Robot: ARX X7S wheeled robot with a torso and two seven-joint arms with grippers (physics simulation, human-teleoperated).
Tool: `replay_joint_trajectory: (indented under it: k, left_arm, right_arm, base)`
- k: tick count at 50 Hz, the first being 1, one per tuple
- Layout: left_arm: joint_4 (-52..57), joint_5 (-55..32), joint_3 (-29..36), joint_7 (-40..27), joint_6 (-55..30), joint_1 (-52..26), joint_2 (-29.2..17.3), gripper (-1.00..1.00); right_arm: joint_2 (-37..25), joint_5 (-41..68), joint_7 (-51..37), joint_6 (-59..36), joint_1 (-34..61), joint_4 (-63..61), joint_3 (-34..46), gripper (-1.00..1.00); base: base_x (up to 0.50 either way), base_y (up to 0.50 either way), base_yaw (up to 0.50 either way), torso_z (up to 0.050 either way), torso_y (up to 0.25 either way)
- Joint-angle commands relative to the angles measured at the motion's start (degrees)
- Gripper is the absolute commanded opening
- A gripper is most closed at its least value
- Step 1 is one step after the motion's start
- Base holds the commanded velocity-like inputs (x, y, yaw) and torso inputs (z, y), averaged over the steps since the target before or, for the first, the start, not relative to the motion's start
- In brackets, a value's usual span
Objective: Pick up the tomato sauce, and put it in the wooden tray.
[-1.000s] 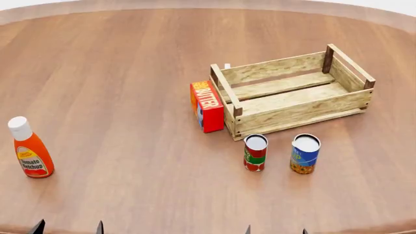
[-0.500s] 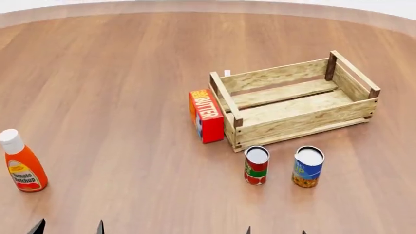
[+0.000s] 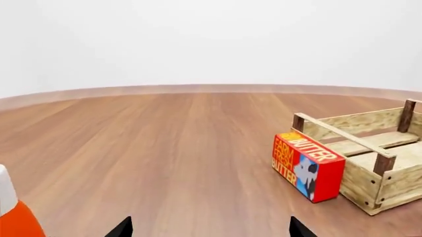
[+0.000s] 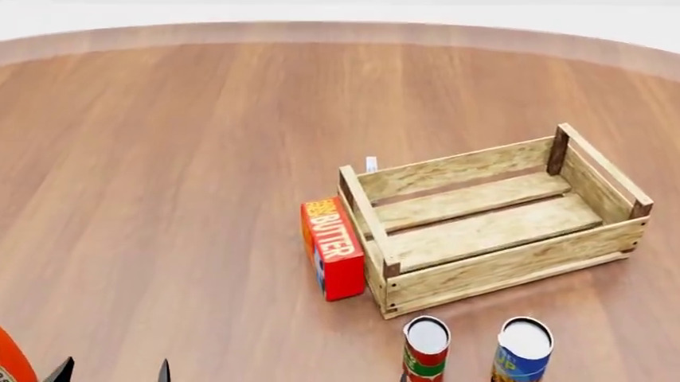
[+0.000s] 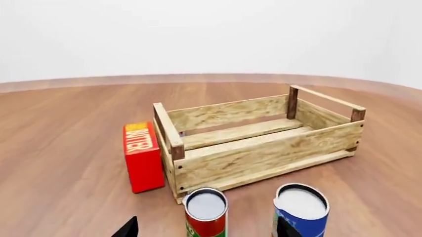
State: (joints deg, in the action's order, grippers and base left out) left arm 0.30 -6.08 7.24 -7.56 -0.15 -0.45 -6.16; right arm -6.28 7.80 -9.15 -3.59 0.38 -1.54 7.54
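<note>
The tomato sauce (image 5: 206, 212), a small can with a red and green label and a pale flat top, stands just in front of the wooden tray (image 5: 264, 155). In the right wrist view it sits between the two dark fingertips of my right gripper (image 5: 205, 228), which is open and not touching it. The head view shows the tomato sauce (image 4: 427, 350) at the bottom edge, near the tray's (image 4: 499, 267) front wall. Far to the left, my left gripper (image 4: 111, 372) is open with nothing in it, its fingertips (image 3: 122, 228) over bare table.
A blue-and-yellow can (image 5: 300, 210) stands right beside the tomato sauce. A red butter box (image 4: 331, 248) leans against the tray's left end. An orange ketchup bottle (image 3: 13, 215) stands by the left gripper. The round wooden table (image 4: 191, 159) stretches beyond.
The head view has shifted: the tray, butter box and both cans now sit lower in frame, the cans at the bottom edge. The ketchup bottle has slid almost out at lower left.
</note>
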Motion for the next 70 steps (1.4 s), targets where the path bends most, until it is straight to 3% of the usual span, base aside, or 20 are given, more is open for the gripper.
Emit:
replay_joint_trajectory:
  k: [1,46,70]
  left_arm:
    - [-0.02,-0.58,0.74,-0.74,-0.01,-0.16,-0.59,1.00]
    - [0.09,-2.26,2.88,-2.81,0.28,-0.41,-2.34,1.00]
    - [0.10,-2.86,4.24,-3.40,-1.18,-0.76,-3.34,1.00]
  right_arm:
    - [-0.67,0.61,-0.46,0.11,-0.16,-0.37,0.75,1.00]
    - [-2.07,1.79,-2.95,1.40,0.07,0.01,2.64,1.00]
    - [-2.92,2.65,-3.47,2.22,-0.21,-0.04,3.63,1.00]
  base:
    - [0.41,0.00,0.00,0.000,0.000]
    - [0.41,0.00,0.00,0.000,0.000]
    - [0.00,0.00,0.00,0.000,0.000]
